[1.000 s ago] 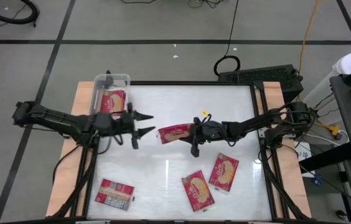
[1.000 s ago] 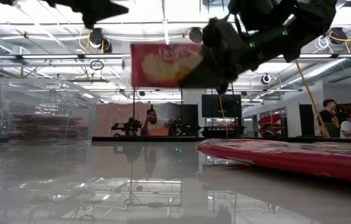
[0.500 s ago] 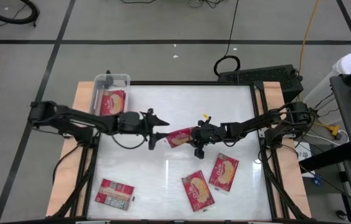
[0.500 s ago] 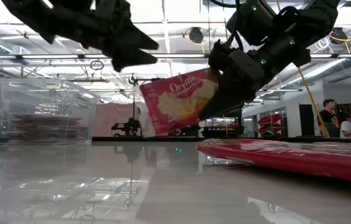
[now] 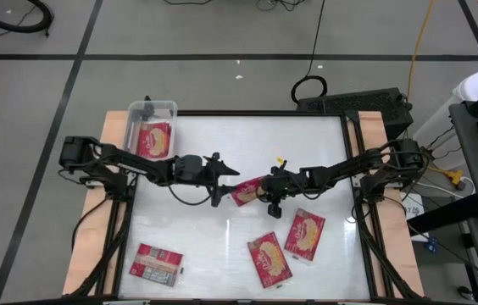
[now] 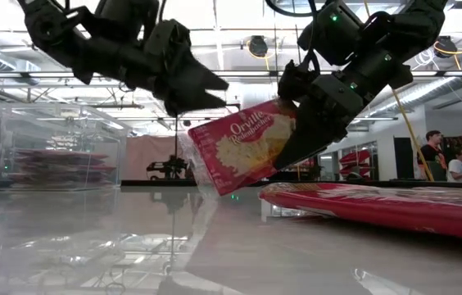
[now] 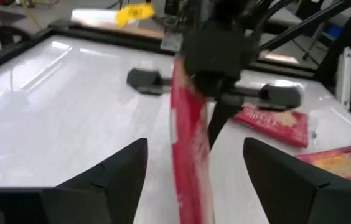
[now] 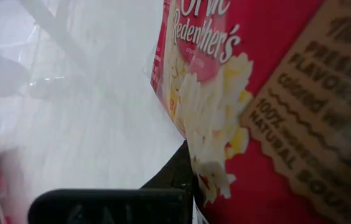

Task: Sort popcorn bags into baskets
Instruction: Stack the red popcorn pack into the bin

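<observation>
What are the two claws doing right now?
Left gripper: open, jaws either side of the popcorn bag, not yet closed.
Right gripper: shut on that bag, holding it above the table.

**Legible print: one packet only**

Held popcorn bag, in the right claw above the bench:
- Front, low view: "Orville Redenbacher's" in white script.
- Same bag, right wrist view: "Redenther's" as it reads there; side panel, partly cut off: "PRESE…", "FLAVOR", "colored w…", "100% NATURAL".

Other packets: print unreadable.
</observation>
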Robot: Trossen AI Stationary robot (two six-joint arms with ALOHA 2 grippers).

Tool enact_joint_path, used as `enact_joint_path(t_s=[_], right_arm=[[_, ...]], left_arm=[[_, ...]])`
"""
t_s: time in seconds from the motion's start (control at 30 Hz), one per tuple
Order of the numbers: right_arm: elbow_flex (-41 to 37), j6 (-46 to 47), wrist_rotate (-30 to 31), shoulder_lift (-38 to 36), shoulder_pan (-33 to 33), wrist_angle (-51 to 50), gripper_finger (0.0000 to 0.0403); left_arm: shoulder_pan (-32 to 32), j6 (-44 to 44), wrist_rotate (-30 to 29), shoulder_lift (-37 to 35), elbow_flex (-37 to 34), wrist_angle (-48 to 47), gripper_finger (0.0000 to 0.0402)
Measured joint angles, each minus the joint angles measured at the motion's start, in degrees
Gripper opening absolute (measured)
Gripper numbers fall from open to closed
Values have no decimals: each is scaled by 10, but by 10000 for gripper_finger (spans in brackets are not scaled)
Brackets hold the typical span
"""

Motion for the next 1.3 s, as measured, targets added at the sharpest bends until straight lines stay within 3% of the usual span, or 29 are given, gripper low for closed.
enact_joint_path(t_s=[0.17, 0.3, 0.53, 0.83, 1.07, 1.3], right_arm=[[0, -18, 0, 0, 0, -1, 12], [0, -32, -15, 0, 0, -3, 12], [0, -32, -14, 0, 0, -12, 12], [0, -29, -12, 0, 0, -7, 12], [0, -21, 5, 0, 1, -7, 25], [1, -3, 47, -1, 5, -6, 98]], left_arm=[[5, -11, 5, 43, 0, 10, 296], [9, -31, 30, 76, 0, 41, 295], [9, -42, 51, 103, 0, 99, 211], [10, -33, 50, 102, 4, 96, 22], [19, -36, 57, 102, 4, 97, 27], [30, -35, 75, 59, 4, 75, 11]])
